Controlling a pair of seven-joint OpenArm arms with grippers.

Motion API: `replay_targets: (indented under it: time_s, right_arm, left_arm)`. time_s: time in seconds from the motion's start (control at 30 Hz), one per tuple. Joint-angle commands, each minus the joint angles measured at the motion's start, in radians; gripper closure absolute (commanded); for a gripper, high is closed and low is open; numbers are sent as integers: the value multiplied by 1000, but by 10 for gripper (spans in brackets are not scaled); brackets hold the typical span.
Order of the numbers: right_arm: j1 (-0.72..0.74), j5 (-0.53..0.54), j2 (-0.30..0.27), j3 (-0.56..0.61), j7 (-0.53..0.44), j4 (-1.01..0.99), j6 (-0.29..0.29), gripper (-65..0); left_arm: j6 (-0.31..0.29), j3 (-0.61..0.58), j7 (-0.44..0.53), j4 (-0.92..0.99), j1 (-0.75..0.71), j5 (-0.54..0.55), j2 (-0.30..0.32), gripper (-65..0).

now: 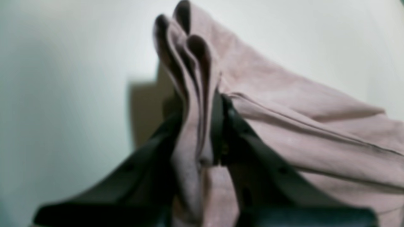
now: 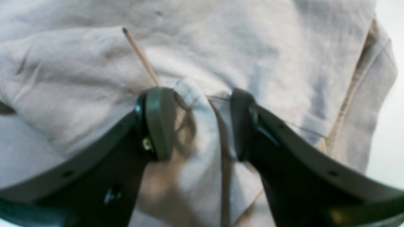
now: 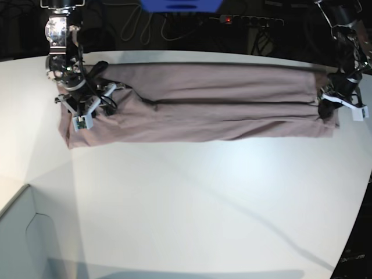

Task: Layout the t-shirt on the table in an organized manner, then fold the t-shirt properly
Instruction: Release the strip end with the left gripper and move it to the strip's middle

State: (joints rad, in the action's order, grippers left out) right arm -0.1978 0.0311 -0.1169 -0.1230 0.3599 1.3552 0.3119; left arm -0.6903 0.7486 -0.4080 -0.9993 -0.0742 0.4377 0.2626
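Note:
The mauve t-shirt [image 3: 203, 104] lies stretched in a long folded band across the far part of the white table [image 3: 203, 203]. My left gripper [image 3: 334, 107] is at the band's right end. In the left wrist view it [image 1: 202, 126] is shut on several bunched folds of the shirt [image 1: 284, 119], lifted over the table [image 1: 63, 63]. My right gripper [image 3: 87, 113] is at the band's left end. In the right wrist view it [image 2: 200, 124] stands open, its fingers either side of a raised ridge of the shirt [image 2: 94, 69].
A pale grey box corner [image 3: 17, 232] sits at the table's near left. Dark cables and equipment [image 3: 174, 23] run behind the far edge. The table's curved edge [image 3: 349, 232] falls away at the near right.

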Motion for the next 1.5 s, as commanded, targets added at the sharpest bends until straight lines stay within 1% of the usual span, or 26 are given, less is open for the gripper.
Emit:
replay_targets:
  time_s: [0.0,0.13,0.23,0.4,0.5,0.57,0.7,0.83,0.93,1.03,1.1,1.3,1.47]
  right_arm:
    - [-6,-38,-13,-5,60,7,-13,-292]
    - [-10,-38,-13,-5,60,36,-13,-292]
    - [-6,-36,-13,0,60,40,-13,-292]
    - [-2,-36,-13,0,61,36,-13,-292]
    - [-2,-36,-13,0,61,36,-13,-292]
    - [-2,-36,-13,1,61,36,-13,-292]
    - [-2,-36,-13,1,61,36,-13,-292]
    - [-2,-36,-11,1,61,36,-13,-292]
    - [-4,-36,-11,1,61,36,-13,-292]
    - [-6,-36,-11,1,61,36,-13,-292]
    - [-7,-36,-11,1,61,36,-13,-292]
    - [-10,-36,-11,1,61,36,-13,-292]
    - [-12,-36,-11,1,61,36,-13,-292]
  left_arm:
    - [-8,5,31,-51,9,25,17,0]
    - [-8,5,31,-200,-28,25,-46,0]
    - [-8,4,17,-343,-62,19,-113,0]
    - [-8,-1,-127,-547,-109,17,-222,0]
    - [-8,-8,-179,-649,-138,16,-293,0]
    - [-8,-57,-194,-703,-148,-21,-336,0]
    - [-8,-192,-187,-729,-160,-159,-420,0]
    - [-8,-327,-187,-698,-154,-267,-420,0]
    - [-8,-430,-185,-652,-151,-293,-420,0]
    - [-8,-515,-185,-594,-129,-296,-420,0]
    - [-8,-548,-185,-563,-114,-296,-420,0]
    - [-6,-650,-185,-544,-88,-288,-420,0]
    - [33,-734,-185,-542,-69,-288,-420,0]
